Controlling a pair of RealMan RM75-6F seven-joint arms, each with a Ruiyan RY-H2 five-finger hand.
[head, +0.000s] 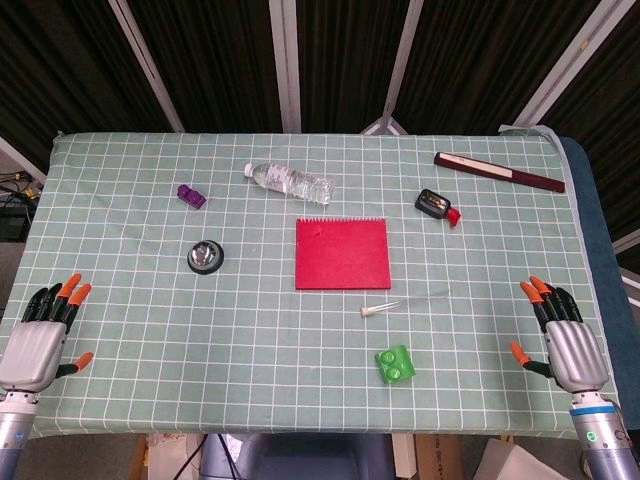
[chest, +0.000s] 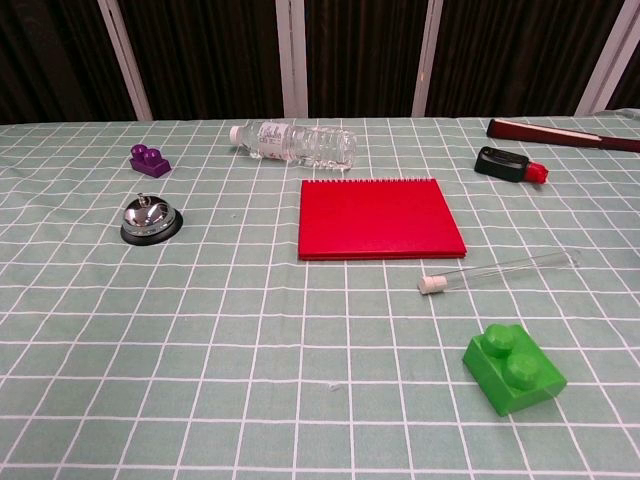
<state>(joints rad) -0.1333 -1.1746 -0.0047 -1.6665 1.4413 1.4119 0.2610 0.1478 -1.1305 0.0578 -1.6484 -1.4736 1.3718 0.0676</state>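
My left hand (head: 42, 335) lies palm down at the table's near left corner, fingers spread, holding nothing. My right hand (head: 562, 335) lies the same way at the near right corner, empty too. Neither hand shows in the chest view. A red notebook (head: 342, 253) (chest: 380, 217) sits mid-table. A clear test tube (head: 395, 304) (chest: 497, 270) lies just in front of it. A green brick (head: 395, 363) (chest: 512, 367) sits nearer the front edge. The test tube is the nearest thing to my right hand, though well apart from it.
A silver call bell (head: 205, 256) (chest: 151, 219) stands left of the notebook. Behind are a purple brick (head: 191, 195) (chest: 149, 159) and a lying water bottle (head: 290, 181) (chest: 298, 144). A black-and-red device (head: 437, 206) (chest: 510, 166) and a long dark red case (head: 498, 171) (chest: 560, 134) lie back right.
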